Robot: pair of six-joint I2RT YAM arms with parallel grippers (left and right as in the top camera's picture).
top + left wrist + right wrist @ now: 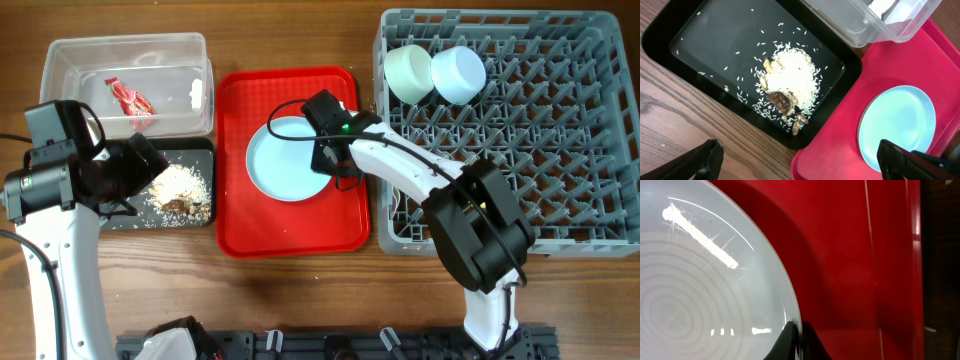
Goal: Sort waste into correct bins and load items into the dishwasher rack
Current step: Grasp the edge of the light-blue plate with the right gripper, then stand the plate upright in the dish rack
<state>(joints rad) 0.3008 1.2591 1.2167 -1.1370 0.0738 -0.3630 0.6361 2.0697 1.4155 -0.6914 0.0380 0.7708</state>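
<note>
Wrapper (131, 97) lies in the clear tub (70, 70) at ten o'clock; rice scraps (178, 188) sit in the black tray (203, 152) at nine, left gripper (138, 172) above them, spread wide and empty; plate (285, 160) on the red tray (240, 230) at centre, right gripper (798, 339) pinching its three-o'clock rim; two bowls (408, 72) at the rack's (560, 200) eleven. Waste looks sorted; plate remains to load; cup, fork, spoon not visible.

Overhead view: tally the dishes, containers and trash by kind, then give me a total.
Pale blue plate: 1
Small bowls: 2
Clear plastic tub: 1
Black tray: 1
Red serving tray: 1
Dishwasher rack: 1
Snack wrapper: 1
Food scrap pile: 1
Total: 9
</note>
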